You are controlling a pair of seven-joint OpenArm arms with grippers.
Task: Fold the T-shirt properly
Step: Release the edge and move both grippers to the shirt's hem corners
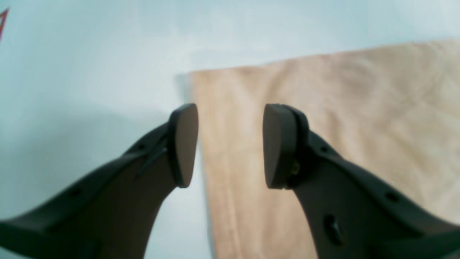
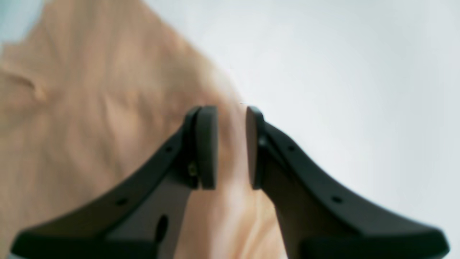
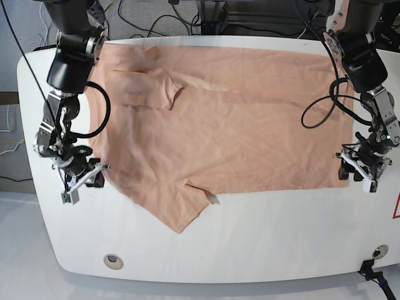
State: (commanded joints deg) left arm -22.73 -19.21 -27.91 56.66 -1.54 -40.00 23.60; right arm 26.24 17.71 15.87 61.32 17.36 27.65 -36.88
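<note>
Base view: T-shirt [image 3: 237,137] spread flat across white table [image 3: 250,250], one sleeve folded onto the body on the far side, other sleeve sticking out toward the near edge. Right gripper [image 3: 80,177] sits at the shirt's edge on the view's left; left gripper [image 3: 360,167] at the hem corner on the view's right. Left wrist view: left gripper [image 1: 230,145] spread, hem corner below and between the fingers, nothing pinched. Right wrist view: right gripper [image 2: 231,147] narrowly parted, fabric edge [image 2: 231,172] in the gap; contact cannot be told, blurry.
</note>
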